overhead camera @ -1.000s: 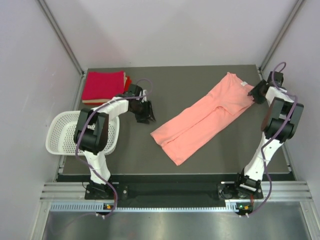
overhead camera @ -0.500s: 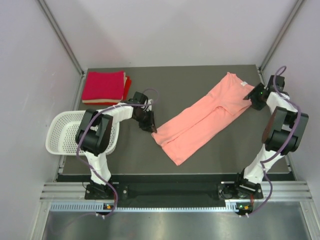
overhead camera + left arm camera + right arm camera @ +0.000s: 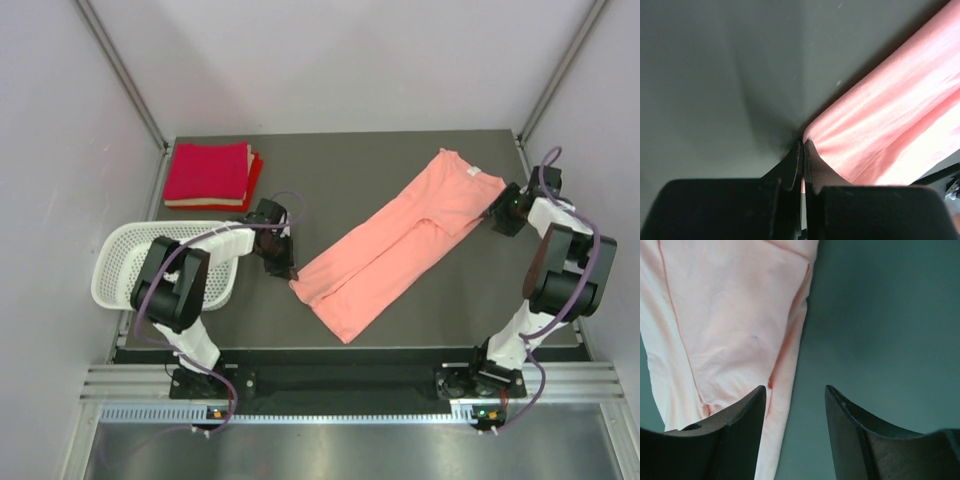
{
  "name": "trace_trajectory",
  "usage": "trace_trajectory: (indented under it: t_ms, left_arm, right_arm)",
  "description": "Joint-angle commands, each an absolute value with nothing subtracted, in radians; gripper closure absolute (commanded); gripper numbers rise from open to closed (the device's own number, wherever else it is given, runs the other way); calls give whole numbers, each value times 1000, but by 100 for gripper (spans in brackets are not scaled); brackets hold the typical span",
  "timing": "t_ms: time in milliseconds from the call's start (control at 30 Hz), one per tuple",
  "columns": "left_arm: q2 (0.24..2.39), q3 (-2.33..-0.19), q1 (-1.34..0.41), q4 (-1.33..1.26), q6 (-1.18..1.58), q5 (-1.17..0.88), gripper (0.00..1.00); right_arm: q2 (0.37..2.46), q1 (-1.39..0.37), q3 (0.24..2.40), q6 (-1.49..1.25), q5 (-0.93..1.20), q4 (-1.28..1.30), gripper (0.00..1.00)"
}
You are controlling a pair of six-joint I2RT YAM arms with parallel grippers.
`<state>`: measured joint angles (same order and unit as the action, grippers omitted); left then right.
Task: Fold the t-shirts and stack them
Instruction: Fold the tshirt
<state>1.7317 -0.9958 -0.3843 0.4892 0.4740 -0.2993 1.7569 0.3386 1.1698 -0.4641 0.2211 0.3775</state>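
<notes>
A salmon-pink t-shirt [image 3: 400,240], folded into a long strip, lies diagonally across the dark table. My left gripper [image 3: 290,272] is at its lower-left corner. In the left wrist view the left gripper [image 3: 803,145] is shut, with a sliver of the pink t-shirt [image 3: 890,125] pinched between its fingers. My right gripper [image 3: 497,218] sits at the shirt's upper-right end. In the right wrist view the right gripper [image 3: 795,392] is open, and the edge of the t-shirt [image 3: 730,315] lies between its fingers. Folded crimson t-shirts [image 3: 207,172] are stacked at the back left.
A white perforated basket [image 3: 120,265] stands at the table's left edge, beside the left arm. The table's near edge [image 3: 350,347] runs just below the shirt's lower end. Frame posts rise at the two back corners.
The left gripper came to the shirt's lower-left corner and shut on it. The shirt slid slightly left and nearer. The right gripper shifted along the shirt's upper-right end.
</notes>
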Motion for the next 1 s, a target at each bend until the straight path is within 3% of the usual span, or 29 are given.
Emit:
trace_trajectory:
  t_ms: [0, 267, 433, 500, 700, 833, 967]
  left_arm:
    - [1669, -936, -382, 563, 488, -209, 100]
    - [1611, -867, -380, 561, 518, -229, 100]
    - [1603, -871, -382, 574, 522, -236, 100]
    - [1600, -877, -382, 580, 526, -241, 100]
    - [1575, -839, -380, 520, 593, -323, 100]
    - [1537, -792, -383, 422, 686, -391, 100]
    - [1503, -759, -399, 336, 777, -443, 100]
  right_arm:
    - [1746, 327, 1163, -448, 221, 310, 49]
    - [1865, 327, 1143, -613, 301, 21, 48]
    - [1966, 324, 1183, -680, 278, -18, 50]
    - [1983, 322, 1190, -681, 268, -32, 55]
    - [2064, 324, 1271, -650, 291, -77, 84]
    - [2134, 324, 1350, -647, 348, -109, 94]
    - [2203, 322, 1465, -657, 386, -120, 98]
